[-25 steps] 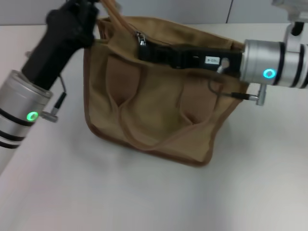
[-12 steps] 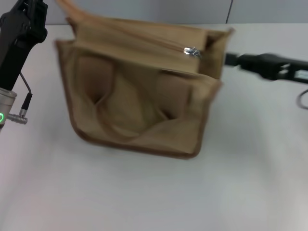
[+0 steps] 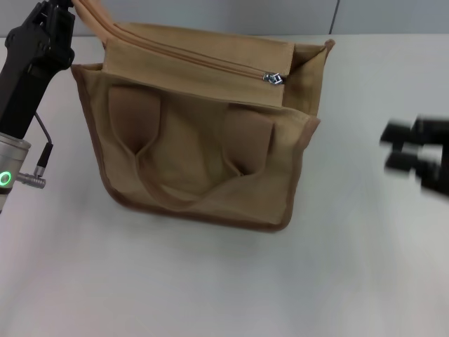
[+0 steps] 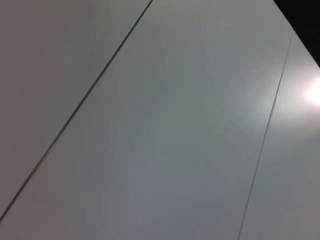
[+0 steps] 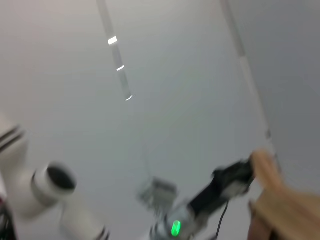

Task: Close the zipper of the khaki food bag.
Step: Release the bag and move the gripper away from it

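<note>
The khaki food bag point(image 3: 200, 151) stands on the white table, one looped handle hanging down its near side. The zipper point(image 3: 196, 62) runs along the top flap, and its silver slider point(image 3: 273, 77) sits near the bag's right end. The track left of the slider looks closed. My left gripper point(image 3: 50, 15) is at the bag's far left corner, holding the loose end of the zipper band, which rises out of the picture. Its fingertips are cut off. My right gripper point(image 3: 410, 149) is open and empty, blurred, well to the right of the bag. The right wrist view shows the left arm point(image 5: 200, 210) and the tan band point(image 5: 272, 192).
The white table point(image 3: 224, 281) stretches in front of and to the right of the bag. A grey wall point(image 3: 231, 14) stands behind the table. The left wrist view shows only grey wall panels point(image 4: 160, 120).
The right gripper dragged the slider from the bag's left end to its right end, let go, and pulled away to the right. The bag shifted left and settled.
</note>
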You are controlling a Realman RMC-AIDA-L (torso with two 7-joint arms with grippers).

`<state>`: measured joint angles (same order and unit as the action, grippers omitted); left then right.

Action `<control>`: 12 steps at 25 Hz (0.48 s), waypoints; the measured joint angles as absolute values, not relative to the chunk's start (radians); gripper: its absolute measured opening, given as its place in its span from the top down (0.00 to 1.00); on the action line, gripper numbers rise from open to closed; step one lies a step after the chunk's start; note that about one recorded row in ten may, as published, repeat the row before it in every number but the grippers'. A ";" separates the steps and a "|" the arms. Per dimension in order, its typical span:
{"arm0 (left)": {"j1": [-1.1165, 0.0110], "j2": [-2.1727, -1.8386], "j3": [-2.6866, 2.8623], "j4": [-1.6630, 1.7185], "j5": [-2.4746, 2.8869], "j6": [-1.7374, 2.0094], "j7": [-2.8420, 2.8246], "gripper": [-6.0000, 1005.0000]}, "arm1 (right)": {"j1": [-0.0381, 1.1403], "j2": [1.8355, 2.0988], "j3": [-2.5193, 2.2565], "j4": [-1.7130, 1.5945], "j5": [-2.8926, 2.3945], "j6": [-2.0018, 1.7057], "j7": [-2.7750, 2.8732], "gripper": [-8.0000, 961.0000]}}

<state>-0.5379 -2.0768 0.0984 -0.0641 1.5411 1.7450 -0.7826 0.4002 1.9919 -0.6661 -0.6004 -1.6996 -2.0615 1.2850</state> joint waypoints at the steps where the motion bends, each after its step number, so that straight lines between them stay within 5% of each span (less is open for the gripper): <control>1: -0.537 -2.077 0.098 -0.062 1.541 1.742 -0.781 0.97 | 0.395 1.995 -0.666 -0.601 -1.730 -2.067 1.252 0.80; 12: -0.523 -2.073 0.097 -0.050 1.540 1.729 -0.787 0.97 | 0.370 2.066 -0.666 -0.597 -1.968 -1.937 0.960 0.36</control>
<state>-0.5234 -2.0728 0.0970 -0.0505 1.5402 1.7291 -0.7871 0.3699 2.0655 -0.6664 -0.5970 -1.9675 -1.9375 0.9602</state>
